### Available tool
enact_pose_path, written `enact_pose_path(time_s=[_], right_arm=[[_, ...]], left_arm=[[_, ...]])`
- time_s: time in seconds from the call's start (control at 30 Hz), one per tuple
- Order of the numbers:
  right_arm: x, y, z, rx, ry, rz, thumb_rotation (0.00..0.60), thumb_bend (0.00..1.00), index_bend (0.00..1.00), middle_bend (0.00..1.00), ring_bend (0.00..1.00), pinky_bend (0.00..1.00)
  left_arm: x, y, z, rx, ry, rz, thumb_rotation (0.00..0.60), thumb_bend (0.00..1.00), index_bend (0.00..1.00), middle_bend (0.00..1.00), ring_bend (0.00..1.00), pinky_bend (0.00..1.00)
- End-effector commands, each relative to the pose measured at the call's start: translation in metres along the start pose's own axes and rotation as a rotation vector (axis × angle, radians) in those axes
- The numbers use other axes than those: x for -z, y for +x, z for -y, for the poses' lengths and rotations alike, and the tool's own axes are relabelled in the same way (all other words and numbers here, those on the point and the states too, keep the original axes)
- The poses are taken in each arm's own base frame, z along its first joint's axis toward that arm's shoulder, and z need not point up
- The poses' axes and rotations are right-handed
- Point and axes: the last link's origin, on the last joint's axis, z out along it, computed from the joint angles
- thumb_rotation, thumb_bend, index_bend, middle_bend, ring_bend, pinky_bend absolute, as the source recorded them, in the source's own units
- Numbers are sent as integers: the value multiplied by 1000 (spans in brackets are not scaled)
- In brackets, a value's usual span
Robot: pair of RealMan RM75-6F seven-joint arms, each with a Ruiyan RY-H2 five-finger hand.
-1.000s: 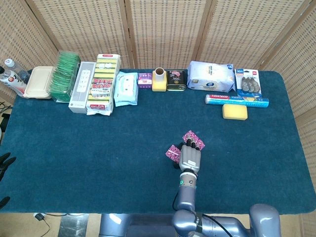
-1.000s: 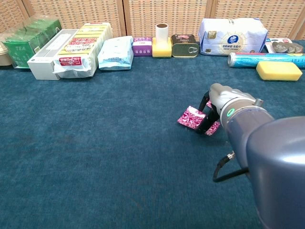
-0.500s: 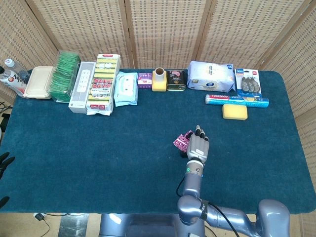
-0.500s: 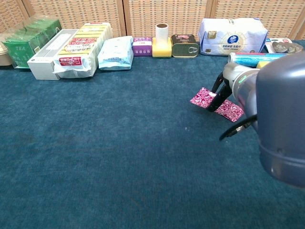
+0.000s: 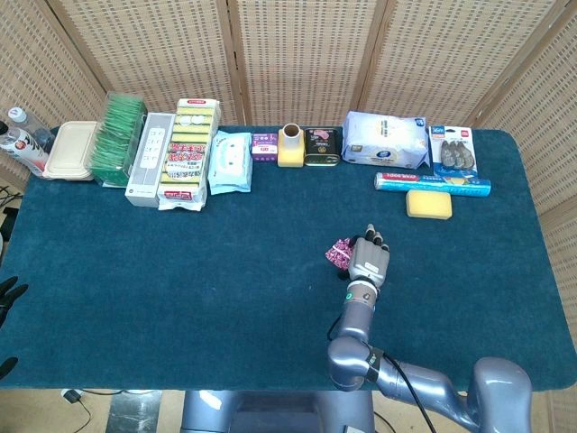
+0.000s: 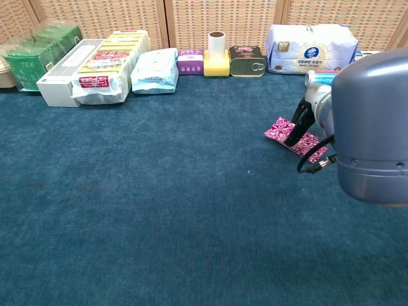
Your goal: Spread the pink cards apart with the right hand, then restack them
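Note:
The pink patterned cards (image 5: pixel 339 253) lie on the blue tablecloth right of centre, bunched just left of my right hand (image 5: pixel 370 262). In the chest view the cards show on both sides of the dark fingers (image 6: pixel 299 124). The fingers reach down and rest on the overlapping cards, pressing them to the cloth; nothing is gripped. My grey right forearm (image 6: pixel 370 127) hides the cards' right side. My left hand (image 5: pixel 8 294) shows only as dark spread fingertips at the table's left edge, holding nothing.
A row of goods lines the far edge: green tea boxes (image 5: pixel 119 137), a white box (image 5: pixel 148 158), sponge packs (image 5: pixel 189 152), wipes (image 5: pixel 231 161), a tin (image 5: pixel 321 147), a tissue pack (image 5: pixel 386 140), a blue roll (image 5: pixel 433 183) and a yellow sponge (image 5: pixel 428 204).
The right hand has slid up and to the right across the cloth, dragging the cards with it. The two cards that lay apart now overlap in a tighter bunch.

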Motion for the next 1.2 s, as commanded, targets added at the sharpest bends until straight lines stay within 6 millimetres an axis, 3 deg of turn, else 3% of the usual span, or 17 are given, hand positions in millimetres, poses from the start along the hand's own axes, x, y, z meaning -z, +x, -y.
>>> enact_pose_path(time_s=[0.03,0.5,1.2], right_arm=[[-2,-2,0,-3,-4,6,600,356,333,0,0,120],[-17,0,-2,-42,-47,22,600,357,333,0,0,121],[-18,4,-8,-34,-53,16,600,356,311,0,0,137]], left_arm=[[0,0,0,0,1,1,600,131,0,0,0,83],[1,2,2,13,2,-2,600,131,0,0,0,83],[1,2,2,16,3,-2,600,131,0,0,0,83]])
